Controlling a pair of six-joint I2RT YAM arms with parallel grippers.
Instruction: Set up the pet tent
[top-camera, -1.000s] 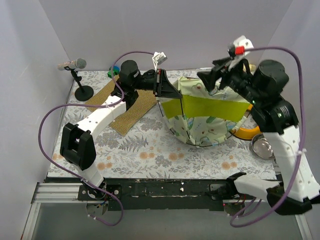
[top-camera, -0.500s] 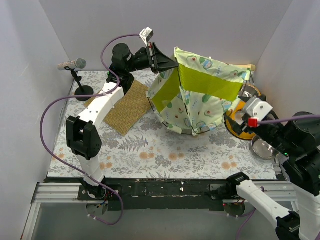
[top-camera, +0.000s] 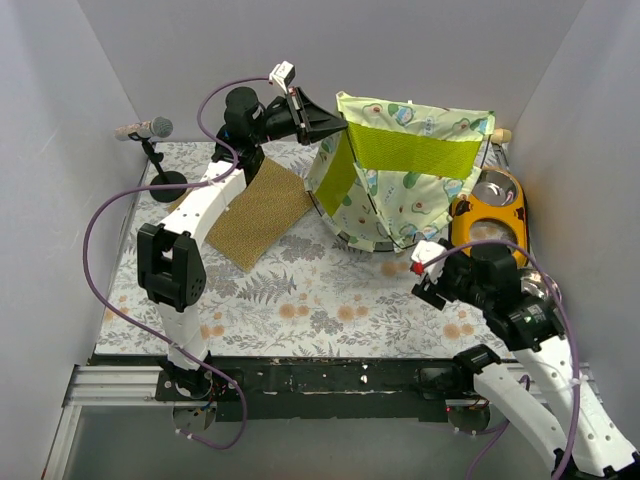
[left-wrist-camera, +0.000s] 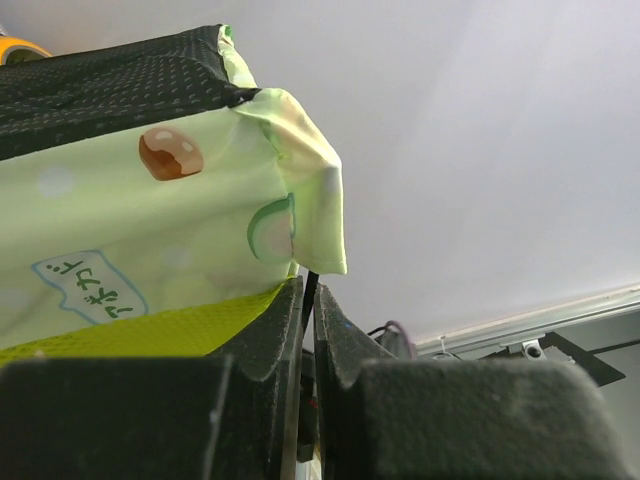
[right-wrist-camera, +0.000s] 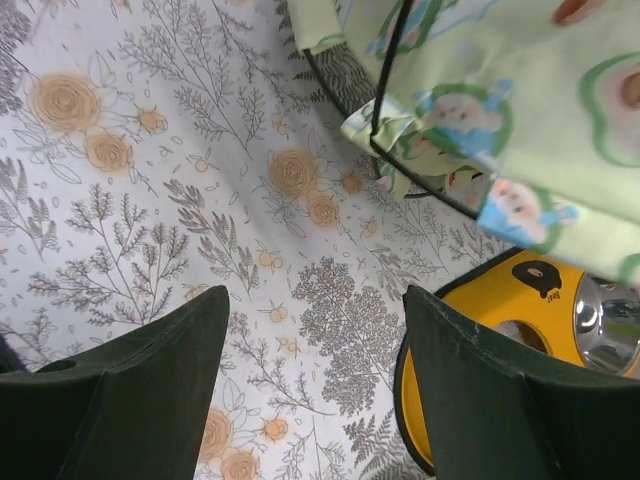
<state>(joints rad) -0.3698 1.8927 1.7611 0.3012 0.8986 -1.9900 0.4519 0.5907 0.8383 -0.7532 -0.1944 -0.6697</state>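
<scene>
Tent (top-camera: 410, 190) held by one corner
Left gripper (top-camera: 336, 124) clenched its corner pole (left-wrist-camera: 311, 282); right gripper (right-wrist-camera: 312, 340) hung released near it.

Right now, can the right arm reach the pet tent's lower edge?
Probably yes. The lower edge of the pet tent and its black pole lie ahead of the open right jaws, with only bare tablecloth between; the yellow bowl stand sits aside.

Bright diffuse light, faint soft shadows, close foreground slightly blurred
</scene>
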